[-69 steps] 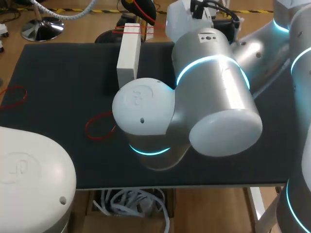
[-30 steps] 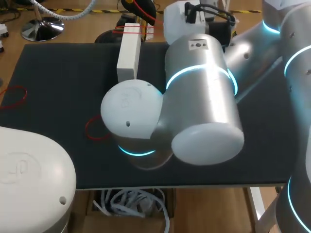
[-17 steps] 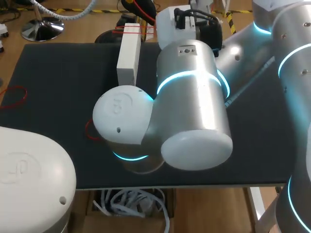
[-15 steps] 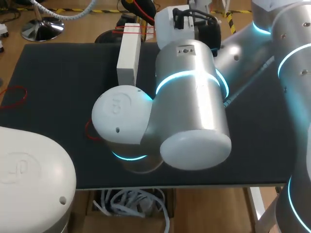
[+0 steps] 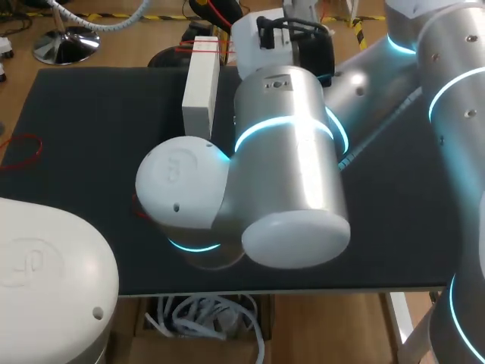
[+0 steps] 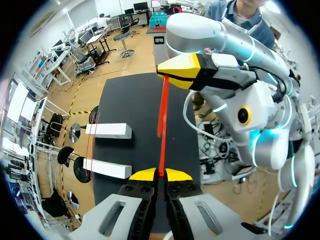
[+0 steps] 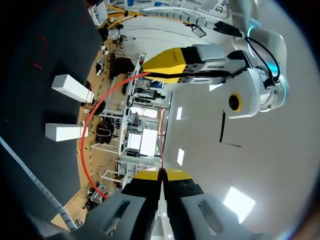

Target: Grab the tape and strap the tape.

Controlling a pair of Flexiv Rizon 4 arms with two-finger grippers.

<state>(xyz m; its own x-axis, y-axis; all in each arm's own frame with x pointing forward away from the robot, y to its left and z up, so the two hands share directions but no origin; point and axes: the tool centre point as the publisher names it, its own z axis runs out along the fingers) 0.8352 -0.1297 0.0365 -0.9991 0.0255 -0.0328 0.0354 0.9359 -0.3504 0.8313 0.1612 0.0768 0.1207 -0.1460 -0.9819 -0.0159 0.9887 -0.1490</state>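
A red rubber band [image 6: 162, 120] hangs slack in the air between my two grippers. In the left wrist view my left gripper [image 6: 160, 174] is shut on one end, and my right gripper [image 6: 170, 75] pinches the other end ahead of it. From the right wrist, my right gripper [image 7: 161, 173] is shut on the band [image 7: 86, 150], which curves up to my left gripper [image 7: 152, 67]. Two white blocks [image 6: 108, 131] [image 6: 105, 169] stand apart on the black mat, with a thin red band [image 6: 90, 145] across their ends. From the head camera, one white block [image 5: 201, 83] shows at the mat's far side.
My right arm's big silver links [image 5: 280, 167] cover the middle of the black mat [image 5: 83, 114]. A loose red band [image 5: 23, 151] lies near the mat's left edge; another [image 5: 139, 206] peeks out under the arm. My left arm's white housing [image 5: 45, 280] fills the near left corner.
My right arm has swung leftward across the mat, hiding most of the loose red band in the middle. The white block and the left-edge band have not moved.
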